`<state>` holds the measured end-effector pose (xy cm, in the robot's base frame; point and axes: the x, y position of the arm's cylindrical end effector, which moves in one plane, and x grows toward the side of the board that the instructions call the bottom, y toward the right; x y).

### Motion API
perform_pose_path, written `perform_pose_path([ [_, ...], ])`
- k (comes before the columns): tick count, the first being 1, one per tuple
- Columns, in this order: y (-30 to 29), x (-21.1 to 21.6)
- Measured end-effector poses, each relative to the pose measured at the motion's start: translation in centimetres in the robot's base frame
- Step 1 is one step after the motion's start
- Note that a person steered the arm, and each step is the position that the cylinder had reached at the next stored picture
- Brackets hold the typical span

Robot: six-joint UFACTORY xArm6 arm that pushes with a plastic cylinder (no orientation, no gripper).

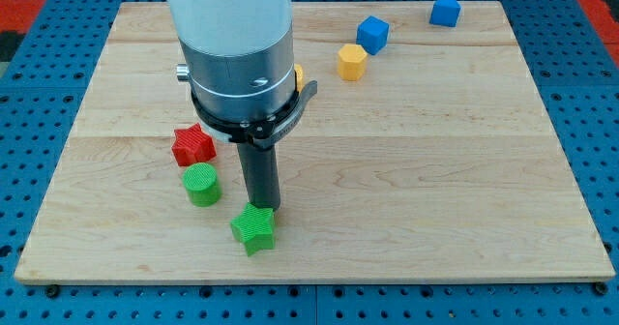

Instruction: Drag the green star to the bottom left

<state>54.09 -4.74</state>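
The green star (253,228) lies on the wooden board (406,170) near its bottom edge, left of centre. My tip (261,207) stands right behind the star, at its upper edge, seemingly touching it. A green cylinder (201,185) stands just up and left of the star. A red star (193,146) lies above the cylinder.
A yellow hexagonal block (352,62), a blue cube (372,34) and a blue block (445,11) sit at the board's top right. Another yellow block (298,75) peeks out from behind the arm's body (237,64). Blue pegboard (29,122) surrounds the board.
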Motion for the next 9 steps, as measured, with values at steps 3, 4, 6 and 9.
perform_pose_path([
  [3,7.8,5.2],
  [4,1.1,5.2],
  [6,1.6,5.2],
  [9,1.9,2.8],
])
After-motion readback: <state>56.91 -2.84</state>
